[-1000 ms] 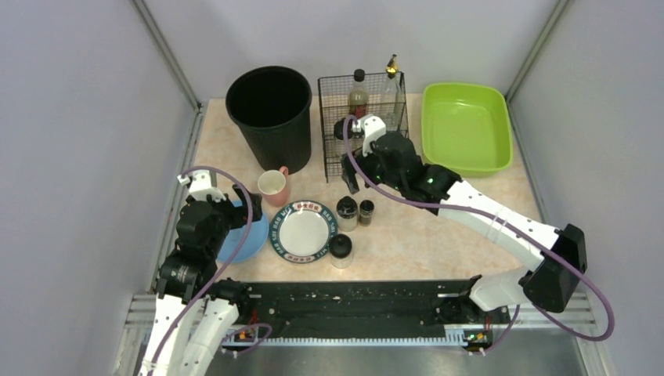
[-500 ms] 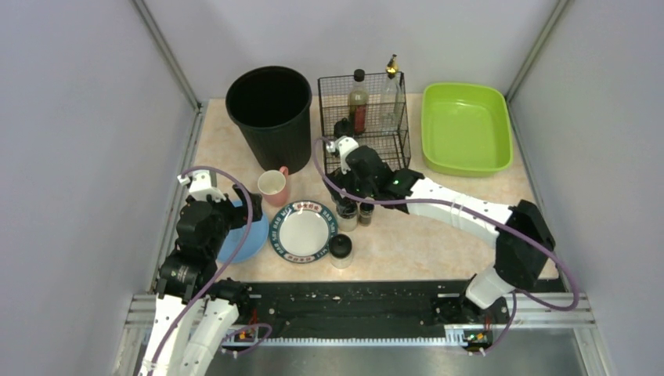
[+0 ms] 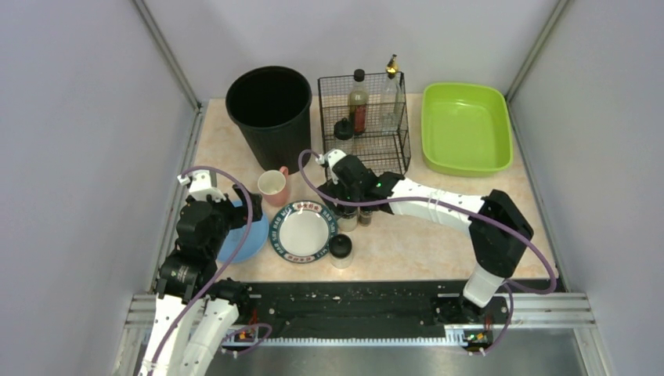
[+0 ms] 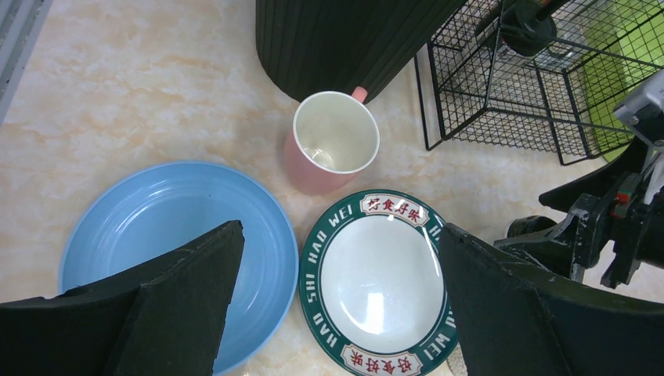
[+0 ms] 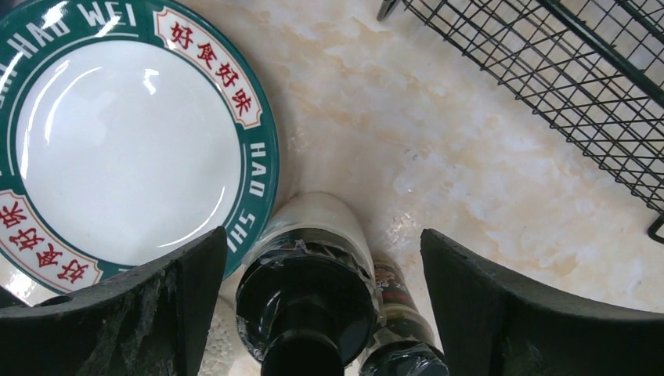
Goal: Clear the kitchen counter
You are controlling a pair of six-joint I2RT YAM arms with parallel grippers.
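Note:
The beige speckled kitchen counter holds a pink mug, a blue plate, a green-rimmed white plate and three small black-capped shakers. My right gripper is open and low over two of them. In the right wrist view its jaws straddle a white shaker with a black cap and a small dark bottle, touching neither. My left gripper is open and empty above the blue plate and the green-rimmed plate; the mug lies beyond.
A tall black bin stands at the back left. A black wire basket with bottles and a black-capped jar stands at the back middle. A lime-green tray is at the back right. Grey walls close three sides.
My right arm has swung from the wire basket down and to the left, and its open gripper now sits over the shakers beside the green-rimmed plate. The left arm has not moved.

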